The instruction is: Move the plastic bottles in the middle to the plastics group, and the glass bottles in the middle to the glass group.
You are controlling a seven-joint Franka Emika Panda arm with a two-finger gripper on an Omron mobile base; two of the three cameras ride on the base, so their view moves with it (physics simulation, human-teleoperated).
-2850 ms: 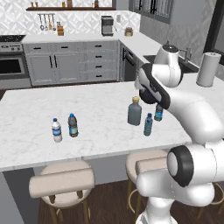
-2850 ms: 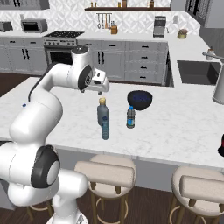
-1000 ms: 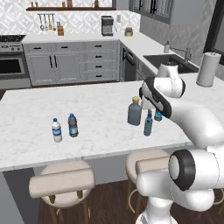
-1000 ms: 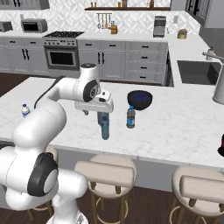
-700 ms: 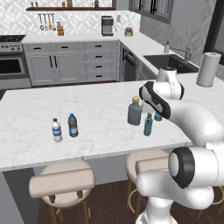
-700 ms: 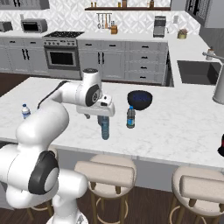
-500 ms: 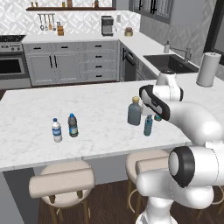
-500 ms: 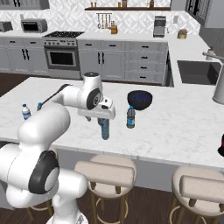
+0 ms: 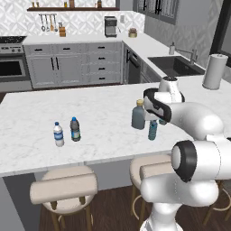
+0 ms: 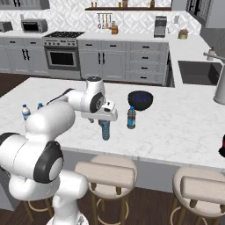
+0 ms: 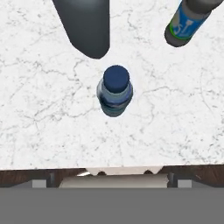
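Wide open, the tool (image 10: 104, 117) hangs right above the translucent blue bottle (image 11: 114, 91), gripping nothing. Around that bottle on the marble surface (image 9: 103, 113): the broad grey-blue glass bottle (image 9: 138, 115) just beside it, the dark blue-banded bottle (image 11: 187, 22) near, and two small water bottles (image 9: 66, 131) well apart.

Translucent blue plastic bottle (image 11: 114, 91): slim, dark blue cap, stood upright on the white marble island near its front edge. Dark plastic bottle (image 10: 131, 117) with a blue label band: slim, upright, just beside the blue one. Glass bottle (image 9: 138, 115): broad, grey-blue, short neck, tan stopper, upright, close to both. Plastics group: clear-white bottle (image 9: 58, 134) with blue label and dark bottle (image 9: 75, 129) with teal label, upright, side by side, well apart from the middle three.
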